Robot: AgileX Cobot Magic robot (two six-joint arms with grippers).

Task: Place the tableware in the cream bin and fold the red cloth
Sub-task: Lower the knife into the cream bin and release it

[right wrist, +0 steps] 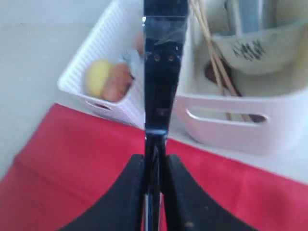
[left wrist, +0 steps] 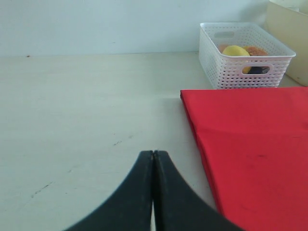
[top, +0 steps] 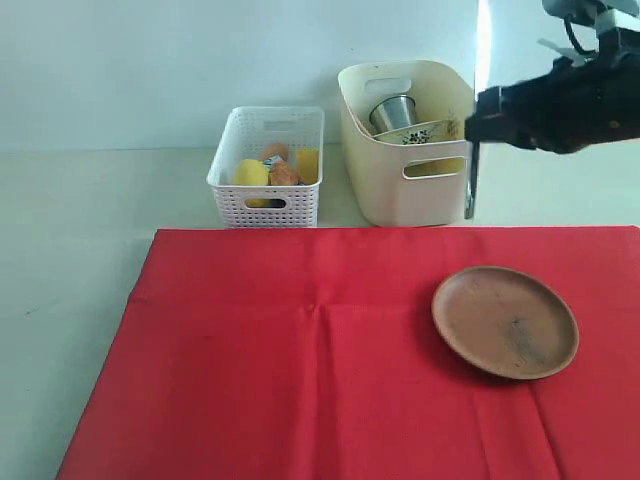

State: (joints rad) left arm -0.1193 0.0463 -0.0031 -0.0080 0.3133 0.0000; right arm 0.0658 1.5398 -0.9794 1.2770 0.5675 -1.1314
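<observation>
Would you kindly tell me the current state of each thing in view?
red cloth, spread flat, unfolded
round brown plate, on the cloth
cream bin, holds cup, bowl, chopsticks
silver knife, hanging upright, gripped by right hand
white basket, holds food
left hand, shut, empty

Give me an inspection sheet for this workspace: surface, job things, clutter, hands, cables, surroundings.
Surface: pale table, faint marks.
Job's things: red cloth spread flat, unfolded; brown plate on it; cream bin holds steel cup, patterned cream bowl and chopsticks; silver knife hangs upright at the bin's right edge in the exterior view.
Clutter: white basket with a lemon and other food.
Hands: left hand shut, empty, over the table; right hand shut on the silver knife.
Cables: dark cable looping on the right arm.
Surroundings: plain pale wall.
</observation>
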